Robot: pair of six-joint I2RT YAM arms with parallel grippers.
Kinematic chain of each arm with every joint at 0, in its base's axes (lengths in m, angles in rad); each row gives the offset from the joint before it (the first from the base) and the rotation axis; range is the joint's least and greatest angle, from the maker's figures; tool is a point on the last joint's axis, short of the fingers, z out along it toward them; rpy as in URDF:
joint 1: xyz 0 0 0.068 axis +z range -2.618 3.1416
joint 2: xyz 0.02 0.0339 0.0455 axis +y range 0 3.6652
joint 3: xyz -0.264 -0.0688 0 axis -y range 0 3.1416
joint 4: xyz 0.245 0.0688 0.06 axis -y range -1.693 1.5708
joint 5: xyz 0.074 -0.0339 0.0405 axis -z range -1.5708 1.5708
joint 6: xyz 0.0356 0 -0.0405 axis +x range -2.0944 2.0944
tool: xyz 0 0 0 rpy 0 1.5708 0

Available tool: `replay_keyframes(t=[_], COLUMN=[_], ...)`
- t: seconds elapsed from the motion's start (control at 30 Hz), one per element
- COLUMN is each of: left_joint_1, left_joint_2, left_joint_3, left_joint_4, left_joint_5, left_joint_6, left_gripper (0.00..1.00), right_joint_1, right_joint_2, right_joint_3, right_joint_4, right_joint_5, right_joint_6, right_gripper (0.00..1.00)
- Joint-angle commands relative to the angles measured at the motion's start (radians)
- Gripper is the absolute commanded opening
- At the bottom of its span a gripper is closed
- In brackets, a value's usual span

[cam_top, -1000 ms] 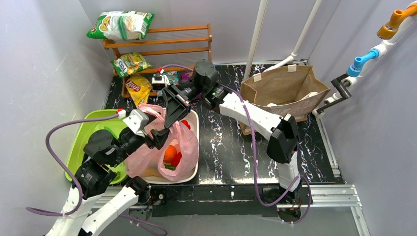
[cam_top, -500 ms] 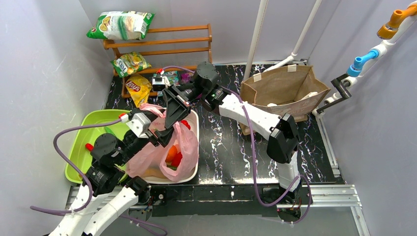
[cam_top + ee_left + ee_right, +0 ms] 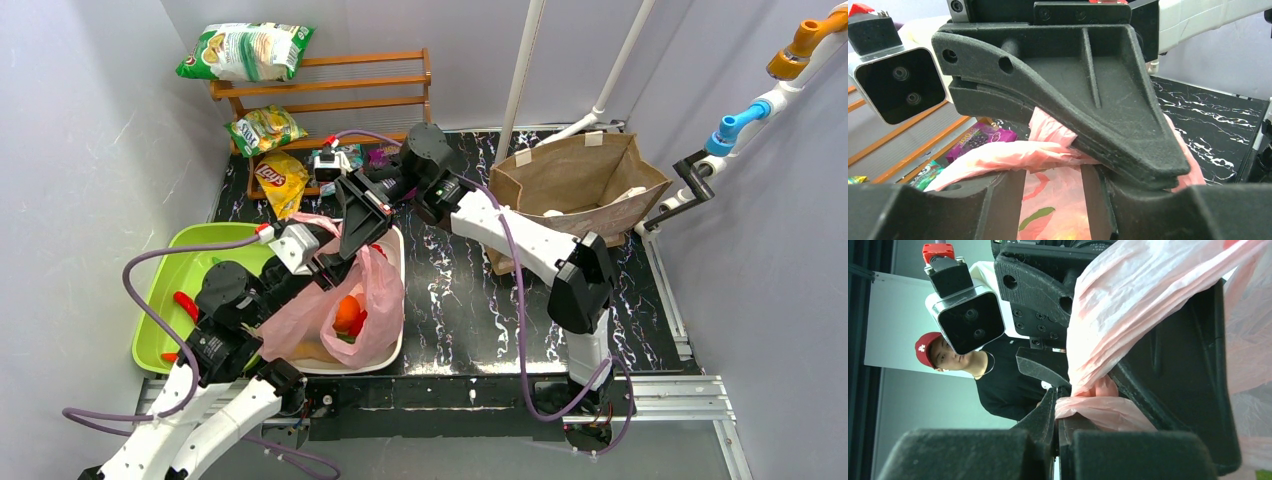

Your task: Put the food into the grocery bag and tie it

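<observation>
At the white plastic tray (image 3: 398, 262) on the black marbled table (image 3: 460, 290): thin translucent pink plastic grocery bag (image 3: 378, 290), standing in the tray, round orange fruit (image 3: 346, 312) inside. Right gripper (image 3: 1058, 412) is clenched on a bunched pink handle. Left gripper (image 3: 1053, 175) is just beside it, fingers apart, bag plastic lying between them.
</observation>
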Motion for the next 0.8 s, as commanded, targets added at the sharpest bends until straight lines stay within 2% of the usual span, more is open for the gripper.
replay_keyframes(t=[0.0, 0.07, 0.13, 0.3, 0.33, 0.37, 0.4, 0.43, 0.53, 0.57, 0.6, 0.63, 0.73, 0.77], left_joint_1=[0.001, 0.002, 0.001, 0.001, 0.002, 0.002, 0.002, 0.002, 0.002, 0.001, 0.001, 0.001, 0.001, 0.001], left_joint_2=[0.038, 0.047, 0.058, 0.083, 0.087, 0.091, 0.093, 0.093, 0.09, 0.068, 0.055, 0.043, 0.013, 0.011], left_joint_3=[0.01, 0.011, 0.012, 0.003, 0.001, -0.005, -0.004, -0.003, 0.016, 0.025, 0.028, 0.032, 0.044, 0.047], left_joint_4=[0.116, 0.139, 0.157, 0.202, 0.212, 0.227, 0.229, 0.227, 0.203, 0.166, 0.148, 0.126, 0.066, 0.064], left_joint_5=[-0.002, -0.007, -0.01, 0.023, 0.032, 0.046, 0.053, 0.055, 0.063, 0.07, 0.07, 0.07, 0.072, 0.071], left_joint_6=[0.007, 0.001, -0.001, -0.019, -0.025, -0.034, -0.036, -0.037, -0.051, -0.082, -0.088, -0.091, -0.102, -0.102], left_gripper=[0.45, 0.58, 0.61, 0.43, 0.36, 0.25, 0.08, 0.0, 0.0, 0.0, 0.0, 0.0, 0.0, 0.0], right_joint_1=[0.025, 0.025, 0.025, 0.028, 0.029, 0.031, 0.031, 0.033, 0.033, 0.031, 0.025, 0.013, -0.062, -0.08], right_joint_2=[-0.041, -0.044, -0.047, -0.053, -0.054, -0.055, -0.058, -0.059, -0.059, -0.047, -0.044, -0.048, -0.072, -0.076], right_joint_3=[-0.025, -0.031, -0.04, -0.056, -0.057, -0.062, -0.066, -0.067, -0.038, 0.027, 0.047, 0.065, 0.123, 0.132], right_joint_4=[0.011, 0.005, 0.004, -0.004, -0.004, -0.007, -0.009, -0.012, -0.033, -0.052, -0.086, -0.157, -0.48, -0.541], right_joint_5=[0.004, 0.003, 0.004, 0.004, 0.005, 0.005, 0.003, 0.003, -0.004, 0.001, 0.004, 0.018, 0.07, 0.087], right_joint_6=[-0.019, -0.021, -0.022, -0.022, -0.021, -0.022, -0.024, -0.023, -0.031, -0.032, -0.052, -0.097, -0.331, -0.371], right_gripper=[0.01, 0.01, 0.01, 0.01, 0.01, 0.01, 0.01, 0.01, 0.01, 0.62, 0.7, 0.74, 0.8, 0.8])
